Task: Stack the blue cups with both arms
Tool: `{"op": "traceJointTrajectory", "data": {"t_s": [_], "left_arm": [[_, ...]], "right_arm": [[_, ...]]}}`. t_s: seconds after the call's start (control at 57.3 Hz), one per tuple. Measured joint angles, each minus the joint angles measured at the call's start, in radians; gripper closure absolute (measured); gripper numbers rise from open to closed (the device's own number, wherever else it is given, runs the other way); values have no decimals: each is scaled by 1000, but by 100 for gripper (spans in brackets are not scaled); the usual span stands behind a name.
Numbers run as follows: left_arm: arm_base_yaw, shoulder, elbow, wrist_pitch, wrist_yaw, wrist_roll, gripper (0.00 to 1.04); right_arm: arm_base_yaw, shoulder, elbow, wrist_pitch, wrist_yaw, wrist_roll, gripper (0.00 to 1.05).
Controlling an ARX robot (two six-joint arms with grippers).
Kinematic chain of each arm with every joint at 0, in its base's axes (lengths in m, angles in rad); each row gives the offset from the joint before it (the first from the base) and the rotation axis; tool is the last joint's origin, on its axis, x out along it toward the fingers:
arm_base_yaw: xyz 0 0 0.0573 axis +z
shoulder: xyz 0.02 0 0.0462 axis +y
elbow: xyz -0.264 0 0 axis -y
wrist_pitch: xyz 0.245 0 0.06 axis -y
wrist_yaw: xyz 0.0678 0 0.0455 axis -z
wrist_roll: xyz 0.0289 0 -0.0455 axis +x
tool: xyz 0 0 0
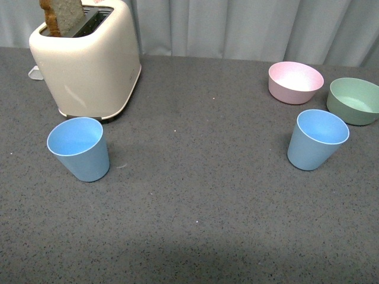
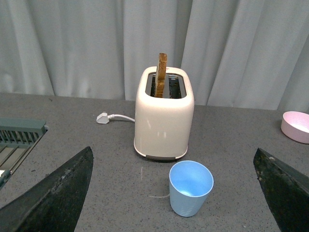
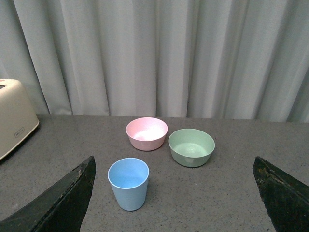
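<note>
Left gripper (image 2: 172, 150) and right gripper (image 3: 173, 158), jaws splayed, empty, mostly out of frame; toast (image 1: 61, 15) cropped

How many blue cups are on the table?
2. The left blue cup stands in front of the toaster; the right blue cup stands near the green bowl. None looks hidden.

The left blue cup (image 1: 79, 148) and right blue cup (image 1: 317, 139) look like smooth matt plastic, as do the pink bowl (image 1: 295, 82) and green bowl (image 1: 354, 100). The toaster (image 1: 86, 62) is glossy, the table (image 1: 201, 195) matt and finely speckled, the curtain (image 3: 154, 58) soft cloth.
</note>
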Motion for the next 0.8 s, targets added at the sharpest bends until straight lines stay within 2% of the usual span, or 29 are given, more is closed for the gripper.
{"op": "traceJointTrajectory", "data": {"t_s": [0.314, 0.349, 0.401, 0.454, 0.576, 0.663, 0.803], "left_arm": [[0, 0, 0, 0, -1, 0, 7], [-27, 27, 20, -60, -80, -18, 7], [-73, 129, 63, -160, -251, -56, 7], [-84, 264, 77, -139, -320, -88, 7], [-69, 539, 124, 48, -286, -144, 7], [-57, 822, 206, 198, -204, -169, 7], [-53, 1166, 352, 231, -102, -176, 7]], "right_arm": [[0, 0, 0, 0, 0, 0, 10], [0, 0, 0, 0, 0, 0, 10], [0, 0, 0, 0, 0, 0, 10], [0, 0, 0, 0, -1, 0, 10], [0, 0, 0, 0, -1, 0, 10], [0, -1, 0, 0, 0, 0, 10], [0, -1, 0, 0, 0, 0, 10]]}}
